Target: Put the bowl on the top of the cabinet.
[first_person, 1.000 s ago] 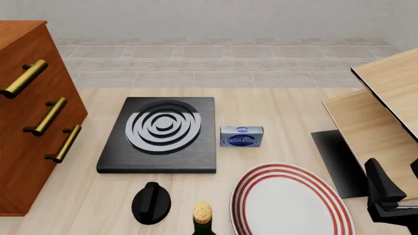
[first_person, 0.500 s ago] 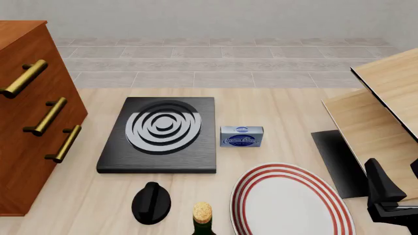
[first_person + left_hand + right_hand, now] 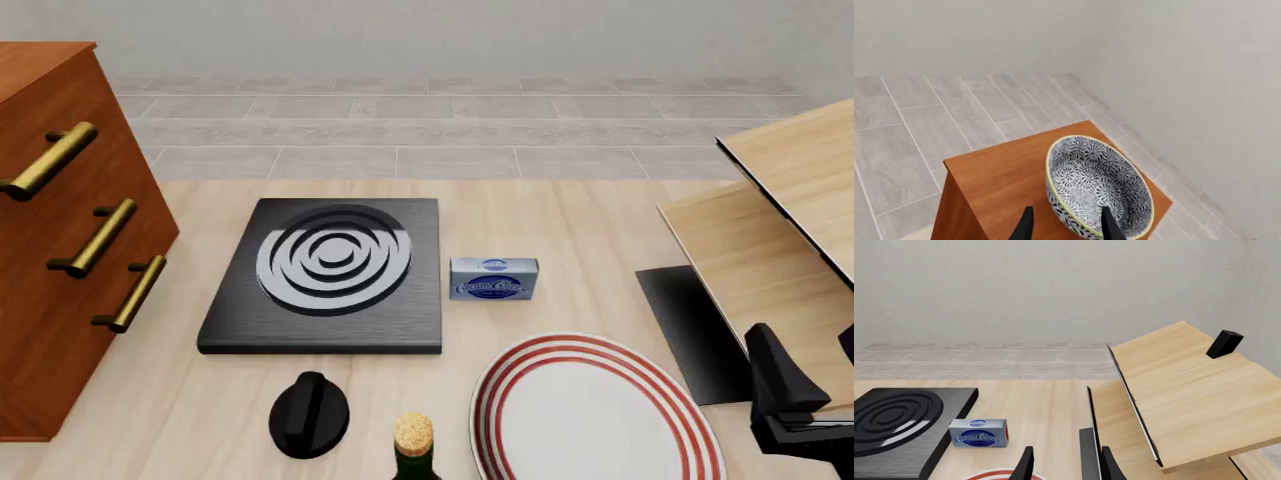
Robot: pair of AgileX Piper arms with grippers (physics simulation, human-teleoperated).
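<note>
The bowl, white-rimmed with a dark leafy pattern inside, rests on the reddish-brown top of the cabinet in the left wrist view. My left gripper is open, one fingertip outside the bowl's near rim and the other in front of its inside. In the front view the cabinet stands at the left with three brass handles; most of its top, the bowl and the left gripper are out of that frame. My right gripper hovers open at the front right, holding nothing.
A black slab with silver rings lies mid-table beside a small blue box. A white plate with red rings, a black knob-shaped object and a corked bottle sit near the front. Pale-wood slanted panels stand at the right.
</note>
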